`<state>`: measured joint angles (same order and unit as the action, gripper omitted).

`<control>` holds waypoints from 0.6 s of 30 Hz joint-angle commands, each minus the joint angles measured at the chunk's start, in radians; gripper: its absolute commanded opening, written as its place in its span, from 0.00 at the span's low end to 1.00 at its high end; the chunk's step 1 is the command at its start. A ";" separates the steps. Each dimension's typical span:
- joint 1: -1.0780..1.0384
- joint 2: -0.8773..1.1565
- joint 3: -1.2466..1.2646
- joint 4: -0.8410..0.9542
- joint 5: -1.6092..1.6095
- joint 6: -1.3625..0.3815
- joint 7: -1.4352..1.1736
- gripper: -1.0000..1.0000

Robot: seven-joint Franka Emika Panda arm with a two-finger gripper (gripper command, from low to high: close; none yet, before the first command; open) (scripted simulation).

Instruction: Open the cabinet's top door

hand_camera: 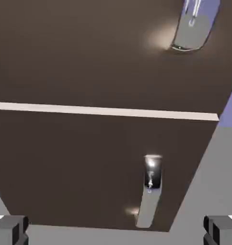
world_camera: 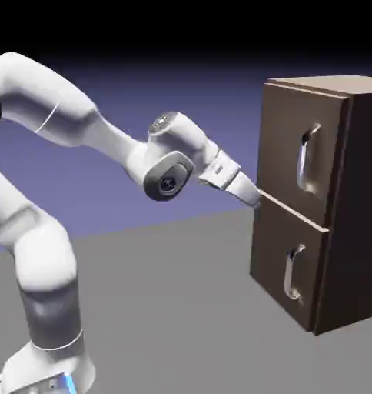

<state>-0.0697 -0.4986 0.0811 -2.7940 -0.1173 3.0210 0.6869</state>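
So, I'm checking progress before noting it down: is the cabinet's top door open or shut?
Shut: the top door looks flush against the cabinet, with no opening along its edges.

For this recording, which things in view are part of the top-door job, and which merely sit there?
Part of the job:
- top door
- its silver handle
- open gripper

Merely there:
- lower door
- its handle
- grey floor
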 commanded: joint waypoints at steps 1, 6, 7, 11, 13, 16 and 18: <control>-0.030 0.026 0.030 0.006 -0.044 -0.006 -0.020 1.00; -0.182 0.159 0.180 0.036 -0.261 -0.036 -0.120 1.00; -0.212 0.185 0.210 0.042 -0.305 -0.042 -0.140 1.00; -0.333 0.291 0.331 0.065 -0.479 -0.065 -0.220 1.00; -0.394 0.344 0.391 0.077 -0.566 -0.077 -0.261 1.00; -0.484 0.423 0.481 0.095 -0.696 -0.095 -0.321 1.00; -0.545 0.476 0.541 0.107 -0.783 -0.107 -0.361 1.00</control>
<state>-0.6147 -0.0224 0.6220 -2.6871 -0.9003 2.9143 0.3263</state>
